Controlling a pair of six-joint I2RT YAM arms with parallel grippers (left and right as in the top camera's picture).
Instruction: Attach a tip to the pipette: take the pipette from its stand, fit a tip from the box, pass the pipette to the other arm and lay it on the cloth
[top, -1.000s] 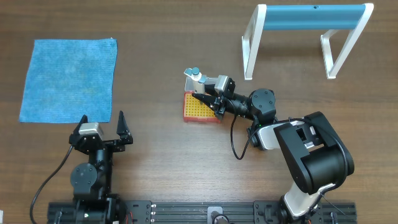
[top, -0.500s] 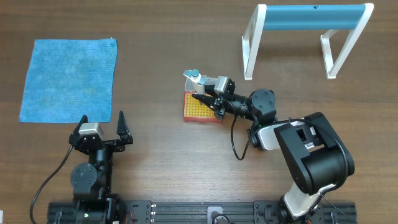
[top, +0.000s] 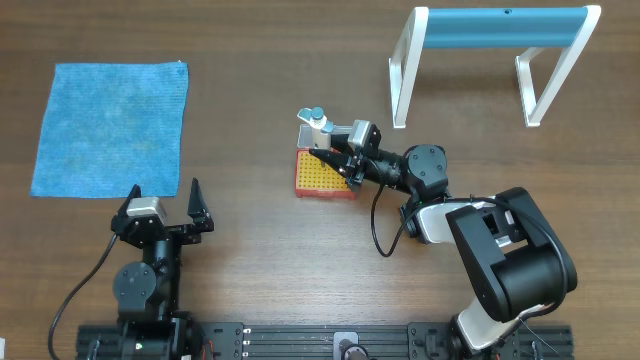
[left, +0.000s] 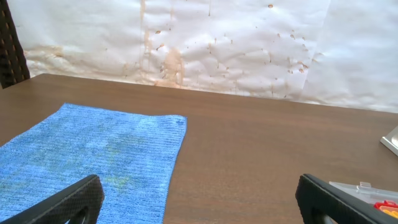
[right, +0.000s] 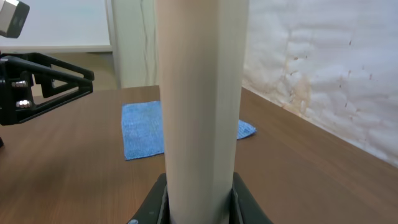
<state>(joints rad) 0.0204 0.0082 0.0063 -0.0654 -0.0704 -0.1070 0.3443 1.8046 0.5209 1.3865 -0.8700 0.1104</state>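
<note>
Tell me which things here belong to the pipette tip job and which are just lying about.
Part of the job: pipette, held in the right gripper by the tip box; stand; blue cloth; left gripper, open near the cloth.
Just there: wooden table; black cable by the right arm; papered wall behind.

You have the cloth (top: 110, 128) at the table's (top: 260, 270) far left and the stand (top: 495, 60) at its far right, well apart. The tip box (top: 322, 175) sits between them, nearer the stand. Your right gripper (top: 335, 160) reaches over the box, clamped on the pipette (top: 318, 125) at the box's far side. Your left gripper (top: 163, 205) hangs just before the cloth's near right corner, fingers spread, well left of the box.
</note>
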